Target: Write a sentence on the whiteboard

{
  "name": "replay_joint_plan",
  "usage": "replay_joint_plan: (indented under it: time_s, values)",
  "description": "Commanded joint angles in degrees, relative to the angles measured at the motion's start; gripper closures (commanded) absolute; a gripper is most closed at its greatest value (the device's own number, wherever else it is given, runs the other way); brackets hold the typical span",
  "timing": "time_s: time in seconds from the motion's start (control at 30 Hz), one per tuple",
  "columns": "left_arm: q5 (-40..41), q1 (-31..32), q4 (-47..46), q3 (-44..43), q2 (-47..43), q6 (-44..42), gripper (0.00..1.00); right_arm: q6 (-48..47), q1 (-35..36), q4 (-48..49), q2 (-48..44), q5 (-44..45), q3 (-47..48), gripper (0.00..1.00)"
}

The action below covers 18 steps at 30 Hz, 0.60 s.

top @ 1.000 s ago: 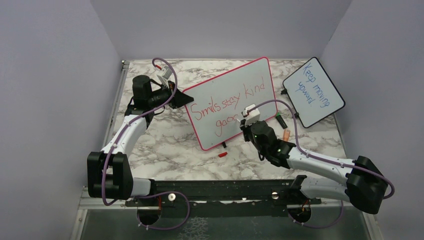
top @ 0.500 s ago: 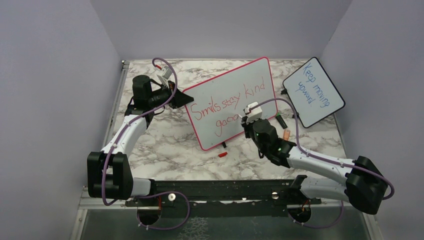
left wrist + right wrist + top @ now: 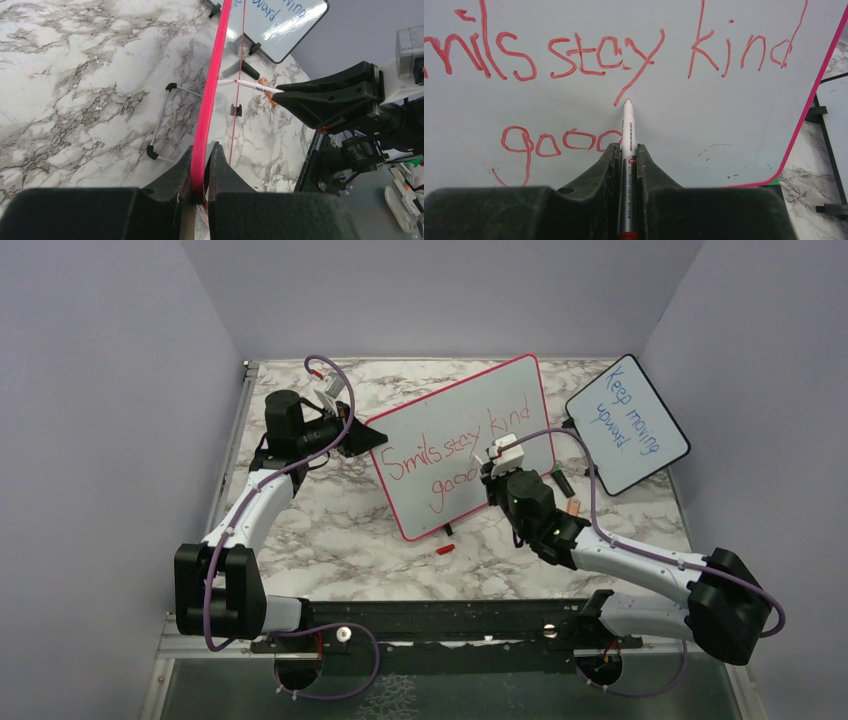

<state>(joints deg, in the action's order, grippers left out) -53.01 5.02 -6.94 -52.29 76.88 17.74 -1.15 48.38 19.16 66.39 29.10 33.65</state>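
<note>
The whiteboard (image 3: 440, 418) with its red-pink frame stands tilted on the marble table. My left gripper (image 3: 362, 437) is shut on the frame's left edge (image 3: 215, 75), one finger on each side, seen in the left wrist view (image 3: 202, 147). The sentence (image 3: 455, 445) in red reads "Smils stay kind" with "goo" and a part-drawn letter below (image 3: 589, 50). My right gripper (image 3: 626, 147) is shut on a white and grey marker (image 3: 627, 125). Its tip lies at the board by the end of the "y" tail, above that last letter. From the top, the right gripper (image 3: 492, 475) is over the board's lower right part.
A smaller black-framed board (image 3: 627, 425) with blue writing leans at the back right. A red cap (image 3: 445, 549) lies in front of the whiteboard. A dark marker (image 3: 565, 482) and an orange piece (image 3: 572, 508) lie to its right. The board's wire legs (image 3: 160, 120) stick out behind it.
My right gripper has shifted a little up the board with the marker, from the lower row of writing towards the upper one. The left arm and the board have not moved.
</note>
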Motion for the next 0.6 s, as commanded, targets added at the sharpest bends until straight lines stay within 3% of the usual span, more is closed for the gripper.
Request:
replay_joint_plan:
  time_s: [0.0, 0.57]
  values:
    - [9.95, 0.87, 6.5, 1.39, 2.6, -8.42, 1.0, -0.05, -0.42, 1.0, 1.26, 0.25, 1.47, 0.99]
    - [10.04, 0.87, 6.59, 1.39, 2.68, -8.42, 1.0, 5.75, -0.47, -10.55, -1.59, -6.2, -2.1, 0.99]
